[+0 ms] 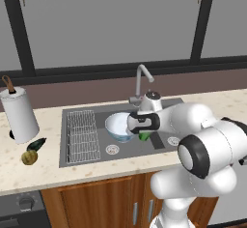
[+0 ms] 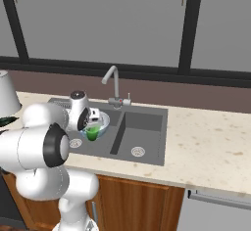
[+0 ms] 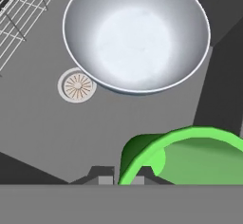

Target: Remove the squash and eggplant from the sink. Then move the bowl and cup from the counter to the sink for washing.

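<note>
In the hand view my gripper (image 3: pixel 119 178) is shut on the rim of the green cup (image 3: pixel 190 157), one dark fingertip on each side of the cup's wall. The cup (image 1: pixel 144 136) hangs just over the left basin of the dark grey sink (image 1: pixel 100 125), close to the divider between the basins. The white bowl (image 3: pixel 137 33) sits in that same basin beside the round drain (image 3: pixel 77 85); the base views show the bowl (image 1: pixel 116 125) partly behind my hand. On the beige counter (image 1: pixel 48 118) to the left of the sink lie the squash (image 1: pixel 29 157) and the dark eggplant (image 1: pixel 36 144), side by side.
A wire rack (image 1: pixel 81 135) fills the sink's left end. The steel faucet (image 1: pixel 141 79) curves up behind the basins. A paper towel roll (image 1: pixel 19 115) stands on the counter at the left, near the vegetables. The right basin (image 2: pixel 139 127) holds nothing but its drain.
</note>
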Controlling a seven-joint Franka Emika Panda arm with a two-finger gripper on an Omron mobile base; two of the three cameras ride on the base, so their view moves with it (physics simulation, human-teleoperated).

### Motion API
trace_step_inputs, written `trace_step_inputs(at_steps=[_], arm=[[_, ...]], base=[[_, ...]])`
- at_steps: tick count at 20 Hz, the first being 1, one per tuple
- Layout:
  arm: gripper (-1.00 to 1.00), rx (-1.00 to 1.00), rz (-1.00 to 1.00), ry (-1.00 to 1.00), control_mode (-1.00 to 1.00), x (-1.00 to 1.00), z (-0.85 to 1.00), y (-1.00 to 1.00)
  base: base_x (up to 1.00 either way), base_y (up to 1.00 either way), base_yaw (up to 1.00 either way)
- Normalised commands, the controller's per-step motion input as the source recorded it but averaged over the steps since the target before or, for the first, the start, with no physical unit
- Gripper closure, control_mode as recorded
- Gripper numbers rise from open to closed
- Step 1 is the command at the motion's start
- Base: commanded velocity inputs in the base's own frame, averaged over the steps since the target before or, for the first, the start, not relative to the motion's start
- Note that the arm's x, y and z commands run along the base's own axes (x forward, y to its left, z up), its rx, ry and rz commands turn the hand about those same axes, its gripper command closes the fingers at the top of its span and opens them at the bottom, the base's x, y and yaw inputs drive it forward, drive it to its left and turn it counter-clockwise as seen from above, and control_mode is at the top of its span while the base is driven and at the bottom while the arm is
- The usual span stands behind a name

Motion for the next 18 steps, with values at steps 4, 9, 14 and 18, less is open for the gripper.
trace_step_inputs(at_steps=[4,9,14,18], arm=[[1.0,0.0,0.01,0.0,-1.0,0.0,-0.01,-0.07],[1.0,0.0,0.0,0.0,-1.0,0.0,-0.08,-0.04],[1.0,0.0,0.0,0.0,-1.0,0.01,-0.15,0.0],[1.0,0.0,0.0,0.0,-1.0,0.02,-0.11,0.0]], base=[[0.0,0.0,0.0],[0.0,0.0,0.0],[0.0,0.0,0.0],[0.0,0.0,0.0]])
